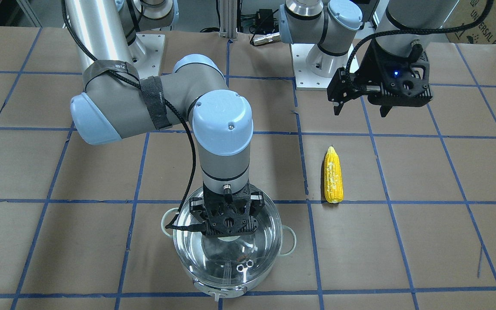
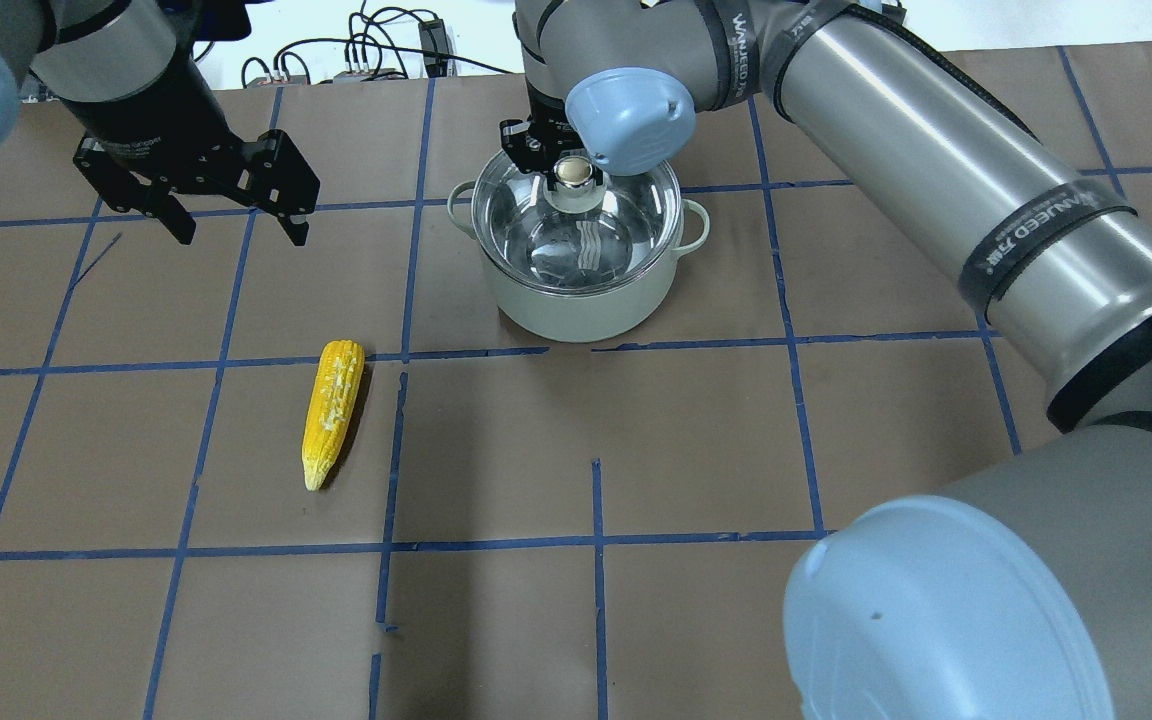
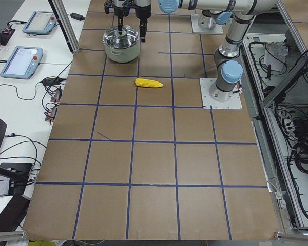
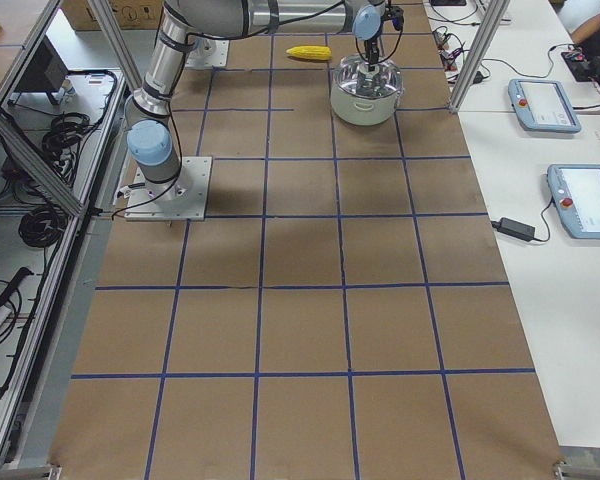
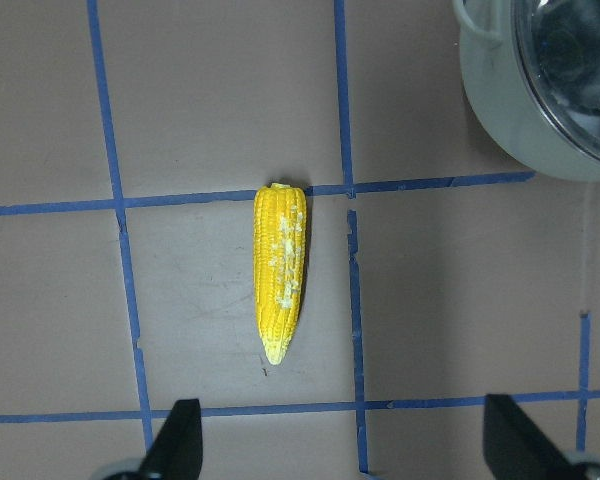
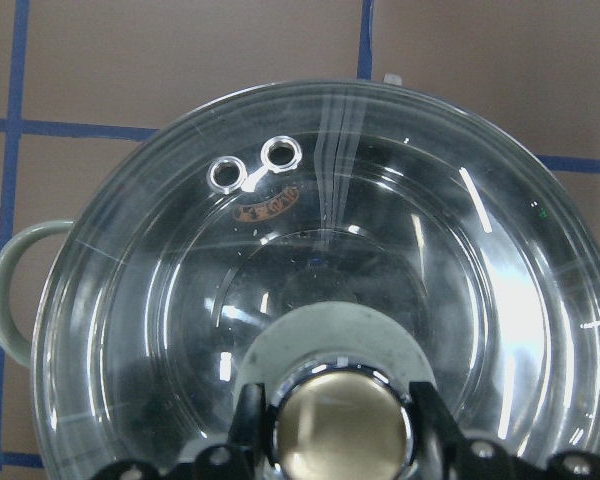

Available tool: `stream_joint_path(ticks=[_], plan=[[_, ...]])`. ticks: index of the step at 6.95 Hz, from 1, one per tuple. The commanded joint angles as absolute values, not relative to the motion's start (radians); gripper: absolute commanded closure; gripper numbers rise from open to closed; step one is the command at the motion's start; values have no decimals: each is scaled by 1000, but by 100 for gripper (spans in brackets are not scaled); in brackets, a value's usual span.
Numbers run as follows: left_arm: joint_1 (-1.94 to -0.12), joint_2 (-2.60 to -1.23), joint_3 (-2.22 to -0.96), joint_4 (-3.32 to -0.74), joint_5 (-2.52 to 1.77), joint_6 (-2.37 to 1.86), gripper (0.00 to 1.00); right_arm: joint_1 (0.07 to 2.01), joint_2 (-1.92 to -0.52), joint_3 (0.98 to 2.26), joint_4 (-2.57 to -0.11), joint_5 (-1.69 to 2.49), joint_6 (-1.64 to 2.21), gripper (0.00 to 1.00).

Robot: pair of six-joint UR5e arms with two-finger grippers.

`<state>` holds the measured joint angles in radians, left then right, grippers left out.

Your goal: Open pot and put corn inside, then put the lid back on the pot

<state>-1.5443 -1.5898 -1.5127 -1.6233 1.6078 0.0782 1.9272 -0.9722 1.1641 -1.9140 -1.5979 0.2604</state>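
Note:
The steel pot [image 2: 576, 312] stands at the table's far middle with the glass lid [image 2: 581, 245] resting on it. My right gripper [image 2: 573, 172] reaches straight down over it, and in the right wrist view its fingers [image 6: 248, 425] press on both sides of the lid's knob [image 6: 340, 425]. It also shows in the front view [image 1: 227, 232]. The yellow corn [image 2: 333, 412] lies flat on the paper to the pot's left, and also shows in the front view [image 1: 333, 176] and below the left wrist camera [image 5: 280, 280]. My left gripper [image 2: 236, 225] is open and empty, hovering above the table beyond the corn.
Brown paper with a blue tape grid [image 2: 596, 540] covers the table. The right arm's big links [image 2: 936, 130] span the right half in the overhead view. The arm bases [image 1: 317, 73] stand at the robot's edge. Tablets and cables [image 3: 20, 56] lie on side benches.

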Motion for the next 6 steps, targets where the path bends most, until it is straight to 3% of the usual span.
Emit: stream_joint_path(ticks=[1,3,6], plan=[[-1548,-1576,-1511,-1631,1608,80,0,1925,-973,1146,-1902,-1598,239,81],[-1534,-1571,-1514,-1632,1603,84,0,1921,-980,1144,-1901,-1598,212,92],[-1529,-1618,-1525,-1628,1592,144,0,1901,-988,1099,-1847,-1608,151,93]])
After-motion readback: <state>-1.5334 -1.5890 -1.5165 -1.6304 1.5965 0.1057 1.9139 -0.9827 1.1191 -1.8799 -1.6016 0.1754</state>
